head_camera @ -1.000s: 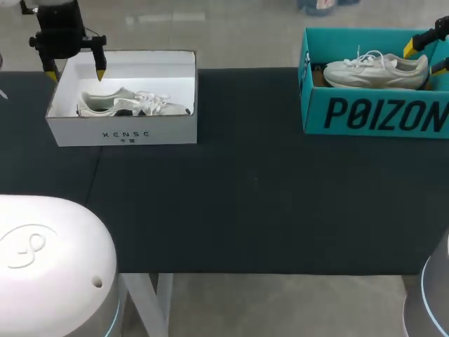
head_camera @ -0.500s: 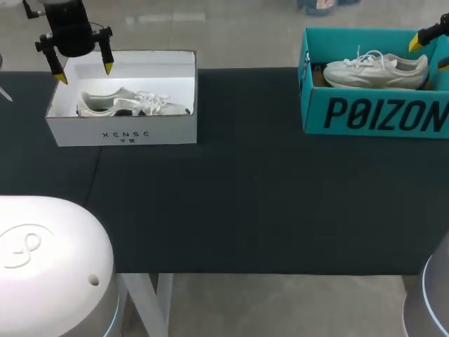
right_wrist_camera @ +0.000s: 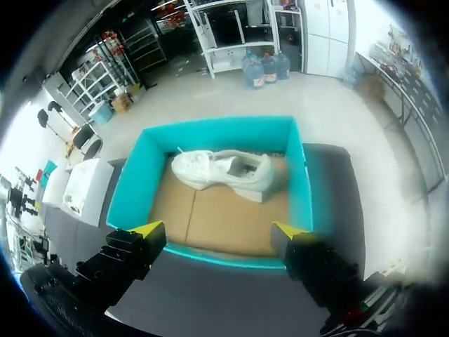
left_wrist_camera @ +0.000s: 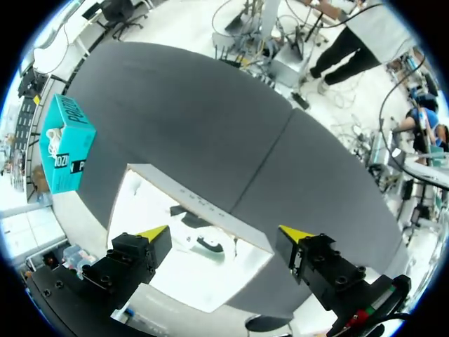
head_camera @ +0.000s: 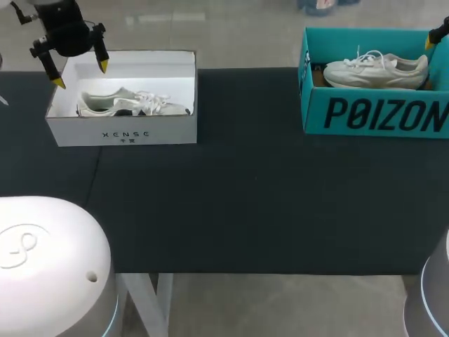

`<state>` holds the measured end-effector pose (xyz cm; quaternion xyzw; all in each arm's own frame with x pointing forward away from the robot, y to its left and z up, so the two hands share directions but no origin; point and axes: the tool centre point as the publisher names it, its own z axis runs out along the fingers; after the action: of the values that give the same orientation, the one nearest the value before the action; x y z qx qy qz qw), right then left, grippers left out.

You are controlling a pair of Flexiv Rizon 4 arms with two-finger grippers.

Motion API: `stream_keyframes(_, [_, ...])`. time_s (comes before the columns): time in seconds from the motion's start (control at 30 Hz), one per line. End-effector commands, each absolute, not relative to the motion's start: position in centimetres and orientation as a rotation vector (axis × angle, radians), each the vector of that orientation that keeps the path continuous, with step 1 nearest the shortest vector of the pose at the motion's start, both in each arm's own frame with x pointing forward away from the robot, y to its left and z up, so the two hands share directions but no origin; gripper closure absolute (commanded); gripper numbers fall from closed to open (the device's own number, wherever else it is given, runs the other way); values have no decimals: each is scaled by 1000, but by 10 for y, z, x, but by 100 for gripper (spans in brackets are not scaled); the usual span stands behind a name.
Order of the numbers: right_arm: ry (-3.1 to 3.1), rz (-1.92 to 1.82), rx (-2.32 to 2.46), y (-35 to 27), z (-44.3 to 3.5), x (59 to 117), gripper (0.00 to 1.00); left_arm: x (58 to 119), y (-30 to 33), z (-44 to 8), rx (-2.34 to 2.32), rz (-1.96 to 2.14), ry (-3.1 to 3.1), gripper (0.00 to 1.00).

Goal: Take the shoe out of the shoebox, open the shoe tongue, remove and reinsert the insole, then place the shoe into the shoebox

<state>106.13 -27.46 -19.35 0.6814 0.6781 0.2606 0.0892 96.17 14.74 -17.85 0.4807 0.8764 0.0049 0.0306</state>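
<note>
A white shoebox (head_camera: 123, 133) stands at the table's far left with a pale shoe (head_camera: 130, 104) lying inside it. My left gripper (head_camera: 81, 74) hovers open over that box's back left corner; in the left wrist view the left gripper (left_wrist_camera: 224, 233) has the box (left_wrist_camera: 210, 284) and shoe (left_wrist_camera: 200, 242) under it. At the far right a teal shoebox (head_camera: 379, 116) holds a white sneaker (head_camera: 375, 70). My right gripper (right_wrist_camera: 217, 229) hangs open above the teal box (right_wrist_camera: 133, 189) and sneaker (right_wrist_camera: 224, 172), touching nothing. The head view shows only one of its yellow fingertips (head_camera: 429, 43).
The dark table top (head_camera: 252, 189) stretches between the two boxes. A seam runs across it near the white box. The white bases of my arms (head_camera: 49, 267) rise at the front corners. The teal box (left_wrist_camera: 66, 144) also shows far off in the left wrist view.
My left gripper has turned and drifted slightly left above the white box. My right gripper has sunk a little and pulled to the right, almost out of the head view.
</note>
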Motion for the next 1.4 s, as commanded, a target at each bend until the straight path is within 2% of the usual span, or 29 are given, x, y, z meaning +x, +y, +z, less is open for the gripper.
stream_keyframes(0.03, [2120, 613, 2110, -281, -197, 1116, 0, 962, 147, -178, 1482, 18, 2702, 0])
stream_keyframes(0.3, [2154, 524, 2103, -288, -197, 1159, 0, 962, 147, -178, 1482, 18, 2702, 0])
stream_keyframes(0.43, [2352, 659, 2069, -286, -202, 1162, 0, 962, 147, -178, 1482, 18, 2702, 0])
stream_keyframes(0.7, [2425, 449, 2100, -300, -216, 1159, 0, 962, 147, -178, 1482, 18, 2702, 0])
stream_keyframes(0.9, [2357, 344, 2097, -301, -215, 1165, 0, 983, 141, -164, 590, 101, 3109, 0])
stream_keyframes(0.93, [2336, 333, 2111, -302, -215, 1165, 0, 985, 141, -164, 396, 224, 3124, 0])
stream_keyframes(1.0, [2302, 284, 2120, -304, -219, 1164, 0, 985, 141, -163, 150, 171, 3177, 0])
stream_keyframes(1.03, [2281, 282, 2132, -305, -221, 1164, 0, 985, 140, -163, -76, 285, 3157, 0])
stream_keyframes(1.27, [2223, 218, 2163, -307, -231, 1161, 0, 976, 152, -165, -969, 374, 2943, 0])
stream_keyframes(1.37, [2224, 223, 2170, -308, -235, 1161, 0, 972, 155, -164, -1238, 425, 2762, 0])
stream_keyframes(1.4, [2224, 223, 2171, -309, -236, 1161, 0, 971, 151, -162, -1159, 431, 2745, 0])
